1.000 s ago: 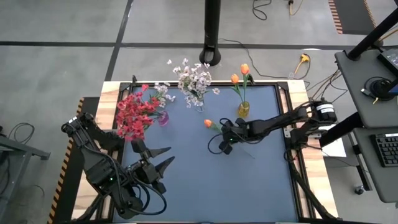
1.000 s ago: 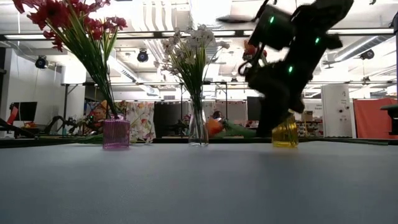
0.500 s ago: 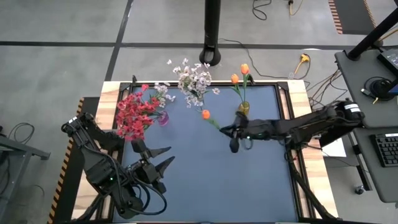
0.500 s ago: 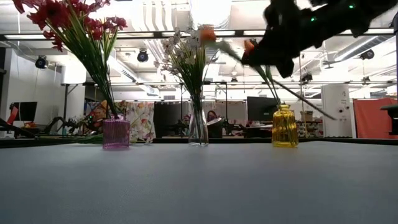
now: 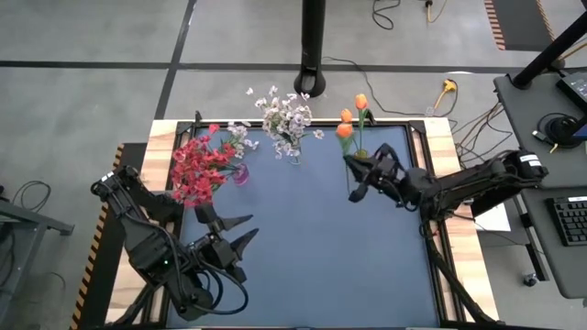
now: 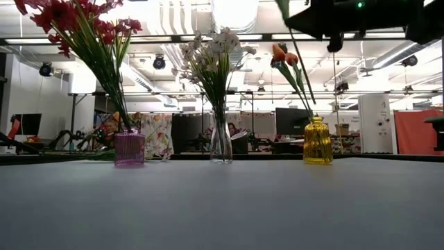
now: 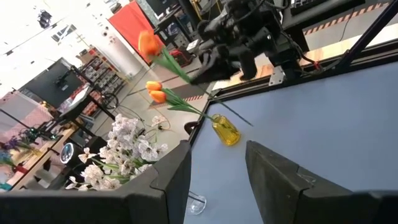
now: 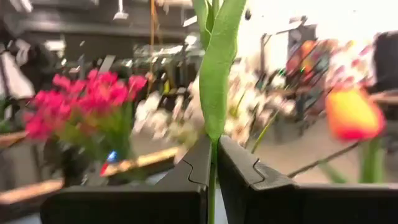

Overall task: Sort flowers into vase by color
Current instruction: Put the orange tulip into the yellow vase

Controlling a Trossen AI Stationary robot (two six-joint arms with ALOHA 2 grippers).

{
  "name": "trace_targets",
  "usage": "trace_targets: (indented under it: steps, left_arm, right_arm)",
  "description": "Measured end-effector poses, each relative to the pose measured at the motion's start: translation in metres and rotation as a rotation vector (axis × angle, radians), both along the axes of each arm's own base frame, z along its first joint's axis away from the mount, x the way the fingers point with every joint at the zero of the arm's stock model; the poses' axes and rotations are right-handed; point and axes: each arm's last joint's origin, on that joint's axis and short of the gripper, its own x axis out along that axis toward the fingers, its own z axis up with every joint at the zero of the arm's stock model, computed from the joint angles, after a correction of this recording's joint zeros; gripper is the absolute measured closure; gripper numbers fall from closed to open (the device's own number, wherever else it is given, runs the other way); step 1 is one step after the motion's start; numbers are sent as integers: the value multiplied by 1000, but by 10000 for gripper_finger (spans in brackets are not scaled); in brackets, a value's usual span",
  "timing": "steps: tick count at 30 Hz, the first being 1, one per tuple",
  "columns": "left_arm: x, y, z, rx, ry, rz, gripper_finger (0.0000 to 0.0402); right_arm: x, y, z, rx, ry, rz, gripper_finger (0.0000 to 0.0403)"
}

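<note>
Right gripper (image 5: 356, 190): raised above the far right part of the table (image 5: 312, 247), just beside the yellow vase (image 6: 318, 141). Fingers (image 8: 239, 163) clenched on the green stem of one orange tulip spray (image 5: 344, 131). Stem visible between the two fingers in the right wrist view, running up past them. Bloom end of the held spray directed upward, away from the yellow vase; in the left wrist view the bloom (image 7: 148, 45) sits above the vase mouth, with the stem slanting down toward the gripper. Whether the lower stem end has entered the vase mouth: not determinable, view from above partly blocked by the arm.

Yellow vase: upright at the far right of the table, already containing two orange tulip sprays (image 6: 286, 58).

Clear vase (image 6: 221, 142): upright at far centre, filled with white-pale pink sprays (image 5: 286, 115).

Pink vase (image 6: 130, 148): upright at far left, filled with red sprays (image 5: 199, 167), with some pale blossoms just beside them on the far side.

Three vases in a row along the far edge, well apart from each other.

Left gripper (image 5: 240, 233): parked over the near left part of the table, fingers (image 7: 277, 177) parted, grasping nothing.
</note>
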Motion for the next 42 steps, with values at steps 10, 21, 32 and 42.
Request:
trace_targets:
  steps: [10,21,32,42]
  left_arm:
    - [2,3,0,6,5,11,264]
    - [2,3,0,7,5,11,264]
    - [4,4,0,13,10,15,264]
    - [6,7,0,14,11,28,264]
  right_arm:
    - [-15,-22,22,-148,-81,-197,390]
    - [-25,-52,15,-173,-15,-397,390]
    - [-49,-64,-11,-173,-137,-380,390]
    - [-53,-68,-17,-179,-112,-396,390]
